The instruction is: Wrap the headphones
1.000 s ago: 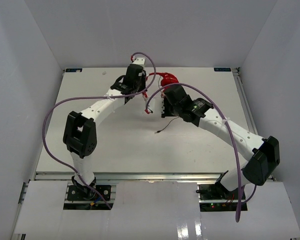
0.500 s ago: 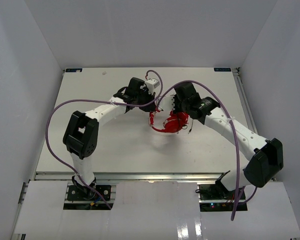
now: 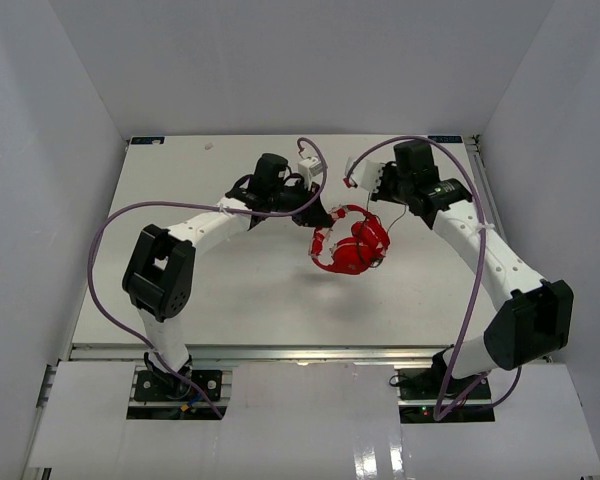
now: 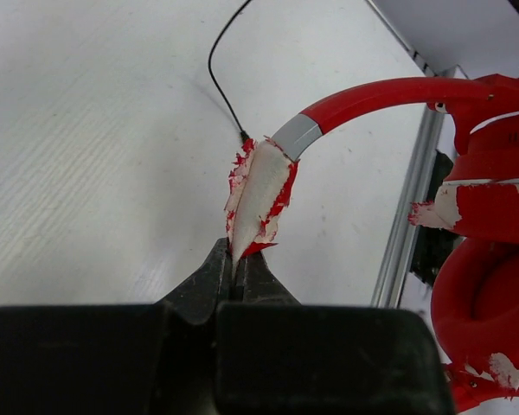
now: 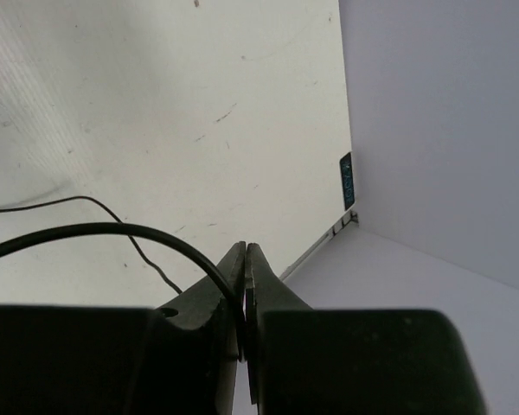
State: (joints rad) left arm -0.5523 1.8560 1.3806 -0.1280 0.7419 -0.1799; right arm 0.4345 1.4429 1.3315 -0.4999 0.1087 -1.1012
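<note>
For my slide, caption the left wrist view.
Jaws pinch the headphones' peeling headband; a thin black cable hangs above the table.

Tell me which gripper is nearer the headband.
Left. The left gripper is shut on the headband's peeling middle, so it touches it. The right gripper is apart from it, shut on the cable.

Bright red on the headphones (image 3: 350,245), flaked with ragged white patches, one grey strip on the band; black on their thin cable (image 4: 221,82), the left gripper (image 4: 239,259) and the right gripper (image 5: 245,259); off-white, faintly scuffed, on the table (image 5: 156,104).
</note>
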